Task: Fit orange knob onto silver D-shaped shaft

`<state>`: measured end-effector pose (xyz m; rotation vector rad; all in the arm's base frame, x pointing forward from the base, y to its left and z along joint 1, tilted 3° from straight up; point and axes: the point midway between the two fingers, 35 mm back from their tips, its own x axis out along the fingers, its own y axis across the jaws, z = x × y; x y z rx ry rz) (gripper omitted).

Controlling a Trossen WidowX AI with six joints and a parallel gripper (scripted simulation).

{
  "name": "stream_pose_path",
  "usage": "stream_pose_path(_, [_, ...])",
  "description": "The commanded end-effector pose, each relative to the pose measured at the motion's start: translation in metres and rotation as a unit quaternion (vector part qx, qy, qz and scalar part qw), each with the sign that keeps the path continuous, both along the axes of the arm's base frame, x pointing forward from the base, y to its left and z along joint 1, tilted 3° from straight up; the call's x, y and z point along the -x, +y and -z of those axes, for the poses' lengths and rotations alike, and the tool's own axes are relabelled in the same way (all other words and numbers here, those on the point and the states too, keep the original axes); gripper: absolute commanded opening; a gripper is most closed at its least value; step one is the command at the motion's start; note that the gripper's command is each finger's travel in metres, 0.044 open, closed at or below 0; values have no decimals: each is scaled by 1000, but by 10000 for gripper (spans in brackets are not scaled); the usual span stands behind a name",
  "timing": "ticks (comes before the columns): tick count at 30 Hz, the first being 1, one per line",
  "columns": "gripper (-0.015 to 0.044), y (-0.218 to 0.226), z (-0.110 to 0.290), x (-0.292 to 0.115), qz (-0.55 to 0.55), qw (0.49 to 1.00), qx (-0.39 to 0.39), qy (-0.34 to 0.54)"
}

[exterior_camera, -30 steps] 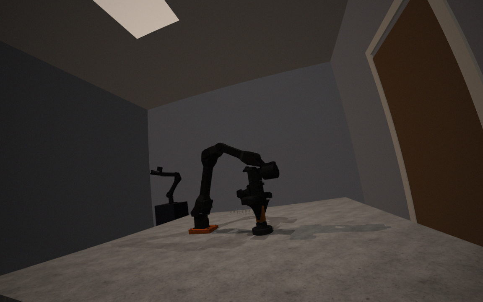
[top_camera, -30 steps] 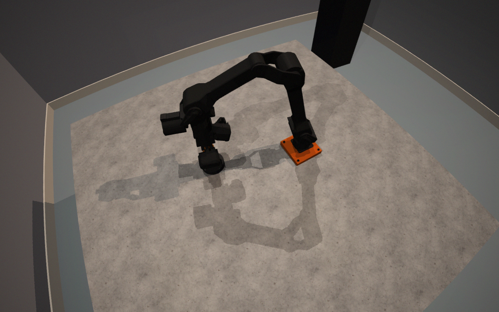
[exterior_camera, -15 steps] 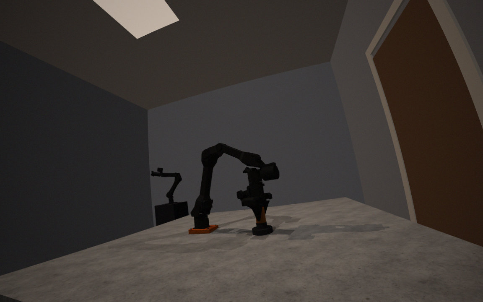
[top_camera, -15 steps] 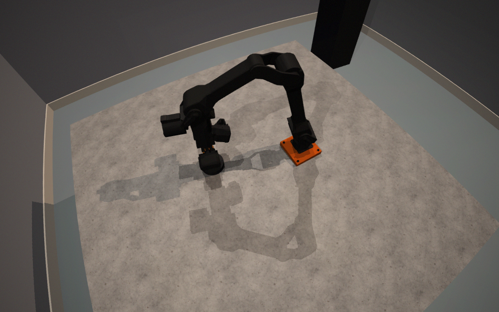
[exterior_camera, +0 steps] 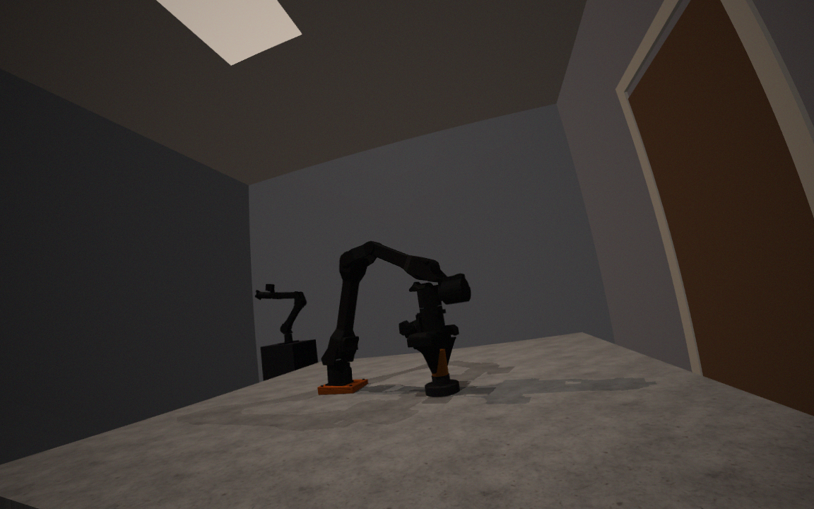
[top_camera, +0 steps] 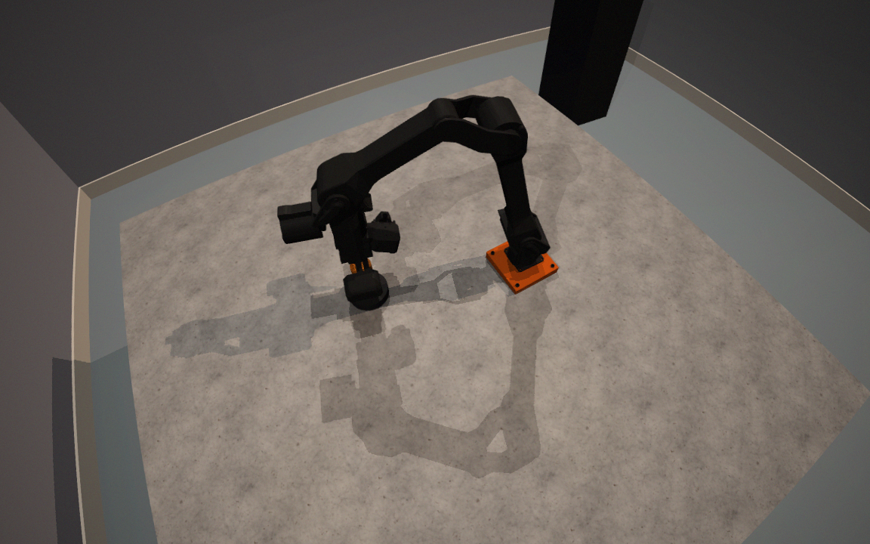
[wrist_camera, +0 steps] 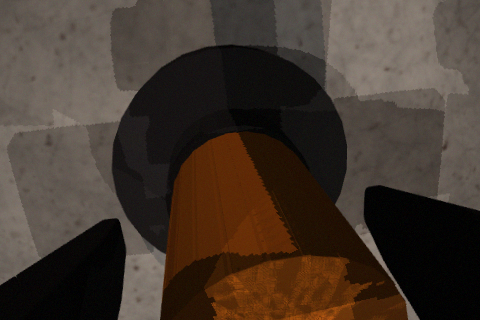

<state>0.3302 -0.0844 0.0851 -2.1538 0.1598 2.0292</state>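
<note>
My fingers stood apart, gripping nothing | orange knob (wrist_camera: pixel 267 260) sat upright on the round pedestal (wrist_camera: pixel 147 154), shaft hidden | knob looked rigid, light, smooth-sided; I'd regrip its upper flanks if needed.

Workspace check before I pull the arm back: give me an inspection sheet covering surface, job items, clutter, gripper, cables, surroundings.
Surface: mottled grey table top, crossed by the arm's shadows.
Job's things: orange knob stands upright on the round black pedestal; its lower end meets the pedestal top and no silver shaft shows, so it looks seated.
Clutter: nothing seen.
Gripper: gripper open; black fingers stand apart from the knob on both sides, gaps visible.
Cables: nothing seen.
Surroundings: arm on an orange base plate; low pale rim around the floor; dark pillar behind; a second small arm on a black box in the exterior view; brown door.
</note>
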Motion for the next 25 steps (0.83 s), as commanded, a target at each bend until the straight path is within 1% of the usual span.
stream_pose_path(1, [440, 0, 0, 0, 2, 1000, 0, 0])
stream_pose_path(10, [440, 0, -2, 0, 2, 1000, 0, 0])
stream_pose_path(12, [440, -2, -20, -2, 2, 1000, 0, 0])
stream_pose_path(16, [440, -4, -75, 2, 0, 1000, 0, 0])
stream_pose_path(18, [440, -4, -93, 5, 0, 1000, 0, 0])
stream_pose_path(25, [440, -4, -95, 2, 0, 1000, 0, 0])
